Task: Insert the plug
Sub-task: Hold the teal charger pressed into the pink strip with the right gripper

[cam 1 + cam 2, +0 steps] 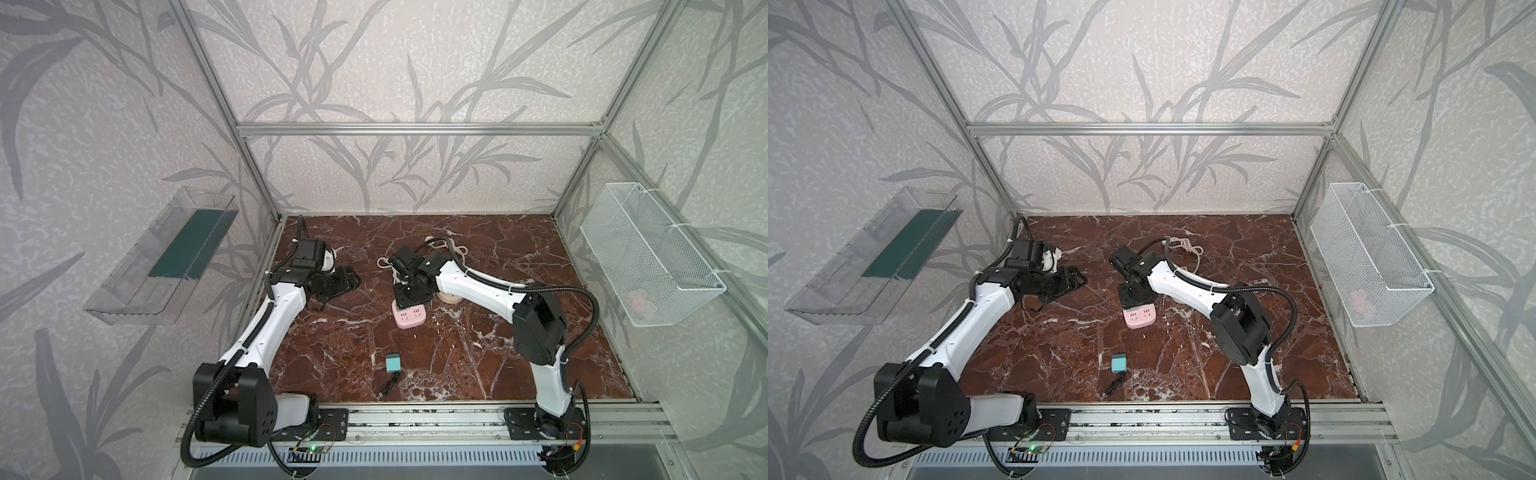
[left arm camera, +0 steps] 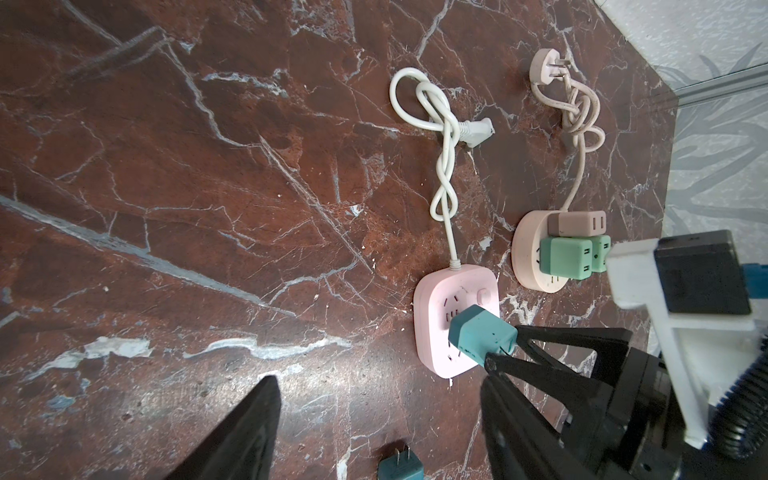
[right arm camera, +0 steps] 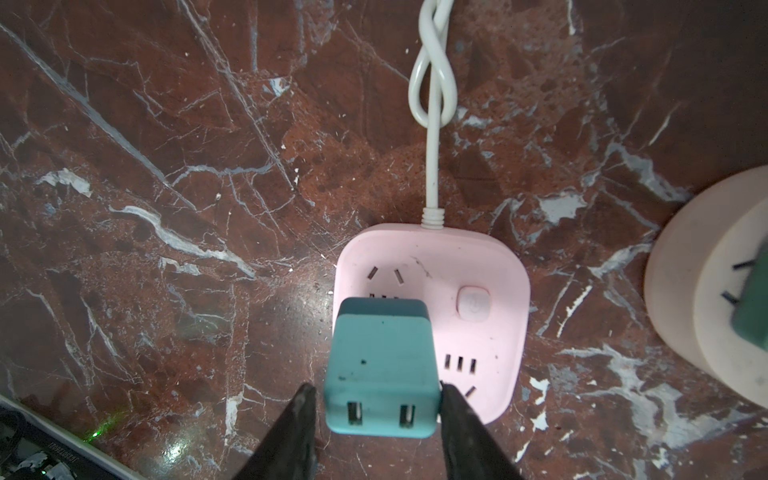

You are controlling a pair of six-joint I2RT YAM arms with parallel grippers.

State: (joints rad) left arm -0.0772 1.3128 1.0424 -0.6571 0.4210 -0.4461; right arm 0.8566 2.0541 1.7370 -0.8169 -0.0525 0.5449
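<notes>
My right tool [image 3: 378, 392] stands over the pink strip [image 3: 478, 257]. Its jaws are narrow and set about the USB end of the teal plug [image 3: 382, 357]. In the right wrist view one finger [image 3: 465, 432] touches the plug's side and a thin gap shows at the other, so I cannot tell whether the plug is clamped.

The plug sits on the strip's face, prong end down over the socket on the side away from the button [image 3: 473, 304]. Its USB ports point up toward my wrist. The prongs are hidden, so I cannot tell how deep they go or whether the plug stands square to the face.

My left tool [image 1: 343, 284] hangs above the bench [image 1: 498, 357], well to the left of the strip, jaws wide and holding nothing.

The strip's white cord [image 2: 446, 216] leaves its far edge and is knotted. Just right of the strip, partly under my right arm in both top views, lies a round hub [image 2: 525, 257] with three adapters plugged in, two green [image 2: 567, 257] and one beige [image 2: 575, 222].

A spare plug [image 1: 392, 363] lies on the bench on the near side of the strip, apart from it, prongs toward the strip. A black cable [image 1: 388, 384] lies just beside the spare plug, farther from the strip.

Far right of the strip a wire basket [image 1: 648, 257] hangs on the wall, and far left hangs a clear tray [image 1: 137, 282].
</notes>
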